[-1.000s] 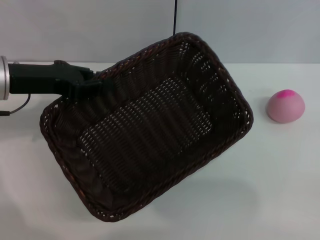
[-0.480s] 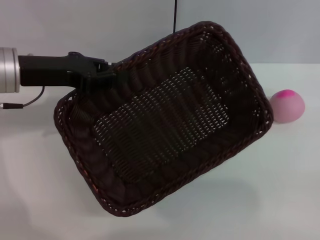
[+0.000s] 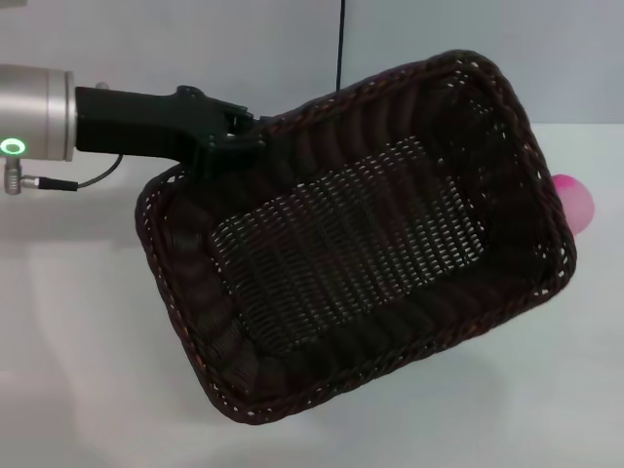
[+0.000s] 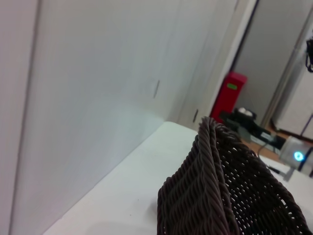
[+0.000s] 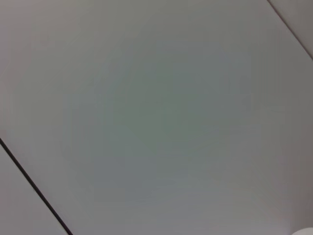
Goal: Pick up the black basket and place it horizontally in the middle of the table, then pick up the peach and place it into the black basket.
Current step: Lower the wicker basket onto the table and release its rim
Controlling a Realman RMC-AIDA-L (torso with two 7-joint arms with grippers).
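Left gripper (image 3: 234, 146) clamped on basket (image 3: 361, 244) rim, basket aloft and tilted over table (image 3: 78, 370), hiding part of peach (image 3: 575, 203). Best levelled, turned horizontal, lowered mid-table clear of peach.

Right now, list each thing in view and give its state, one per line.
Black basket: lifted off the table, tilted, empty.
Peach: resting on the table, partly hidden behind the basket's right side.
Left pincer: gripping the basket's rim.
Table: white, basket's shadow on it.
Right pincer: out of sight.
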